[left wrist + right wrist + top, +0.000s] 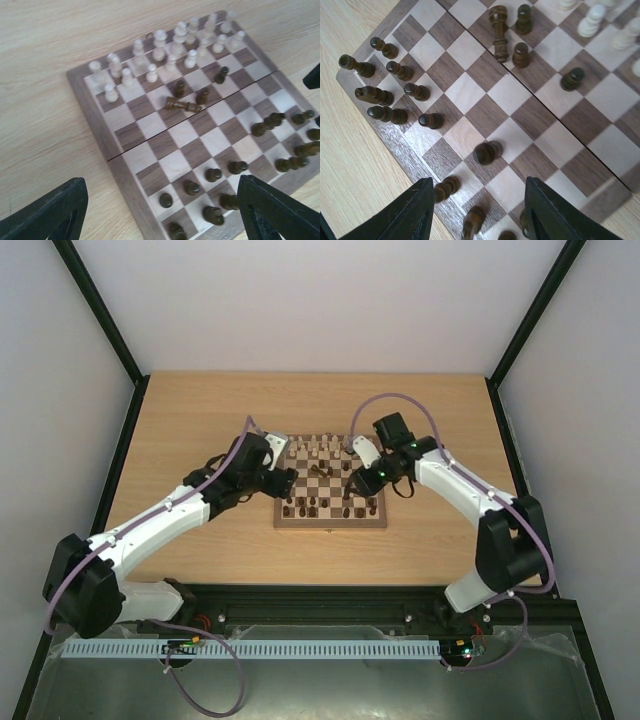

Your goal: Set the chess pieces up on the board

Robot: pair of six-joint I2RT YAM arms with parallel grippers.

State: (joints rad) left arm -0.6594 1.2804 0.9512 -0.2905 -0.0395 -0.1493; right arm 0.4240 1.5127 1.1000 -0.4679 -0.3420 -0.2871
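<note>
Wooden and checkered in dark brown and cream, the board (330, 527) lies at the middle of the bench (200, 420) in your overhead view, with a grey-brown rim around it. You see cream pieces (318, 447) lined along its far side, dark pieces (325, 505) along its near side, and a few dark ones loose at the centre. The left fingers (285, 480) hang at the board's left edge and the right fingers (360, 475) over its right half.

Your left wrist view shows the board (90, 115) aslant on the pale bench. The cream pieces (160, 45) stand in two rows at the far end. Near the centre one dark piece (182, 105) lies on its side, with three more dark ones upright close by. Other dark pieces (212, 175) dot the near rows, some leaning. The left fingers (50, 210) are spread wide and hold nothing.

From your right wrist view, the board (470, 90) fills the frame. A cluster of dark pieces (390, 90) crowds the left corner, several tilted. The toppled piece (499, 30) lies at the top, and cream pieces (592, 20) show at the upper right. A blurred dark piece (487, 152) stands just above the gap. The right fingers (420, 210) are parted and grip nothing.
</note>
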